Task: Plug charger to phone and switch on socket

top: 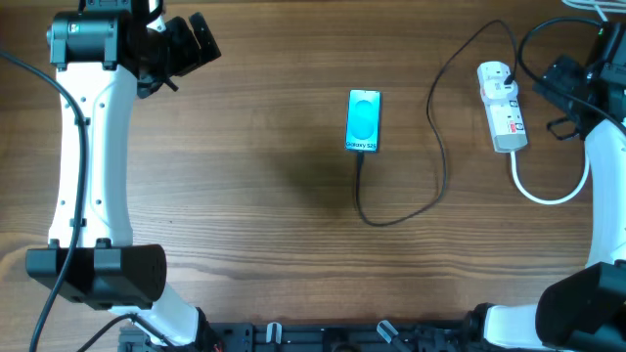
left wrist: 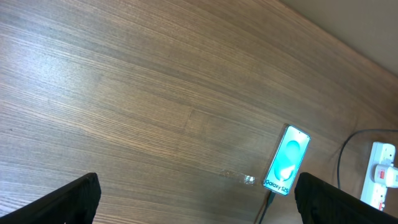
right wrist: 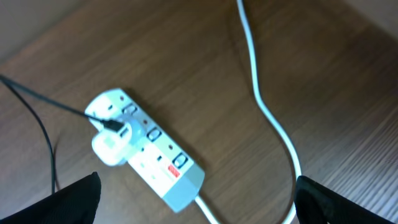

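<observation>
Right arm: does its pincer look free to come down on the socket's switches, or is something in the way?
Probably yes. The right pincer hangs open and empty above the socket. The switches on its top face are uncovered; the white plug and charger cable sit at one end.

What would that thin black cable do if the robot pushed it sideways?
Probably floppy: the black cable lies in loose curves on the table, so it would likely bend and slide rather than keep its shape. It looks thin, likely light. Its ends seem to meet the phone and socket, so a tug might drag the phone.
</observation>
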